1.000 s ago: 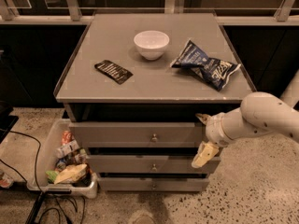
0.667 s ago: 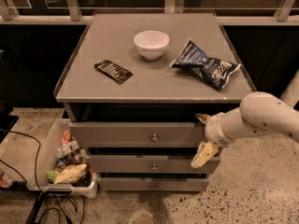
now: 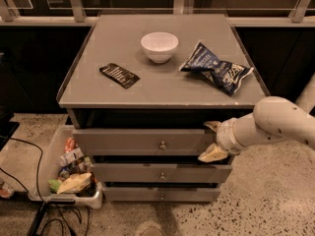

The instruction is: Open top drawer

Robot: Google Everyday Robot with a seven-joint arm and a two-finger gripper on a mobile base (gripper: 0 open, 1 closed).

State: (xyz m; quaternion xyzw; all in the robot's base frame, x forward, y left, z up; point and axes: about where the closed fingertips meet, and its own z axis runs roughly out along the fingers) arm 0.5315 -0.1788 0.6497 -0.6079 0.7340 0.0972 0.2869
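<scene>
The top drawer is a wide grey front under the cabinet top, with a small round metal knob at its centre. Its front sits about flush with the cabinet and no interior shows. My gripper is at the right end of that drawer front, well right of the knob. Its two pale fingers are spread apart, one above the other, and hold nothing. The white arm comes in from the right.
On the cabinet top lie a white bowl, a blue snack bag and a dark packet. Two more grey drawers sit below. A white bin of snacks and cables are on the floor at the left.
</scene>
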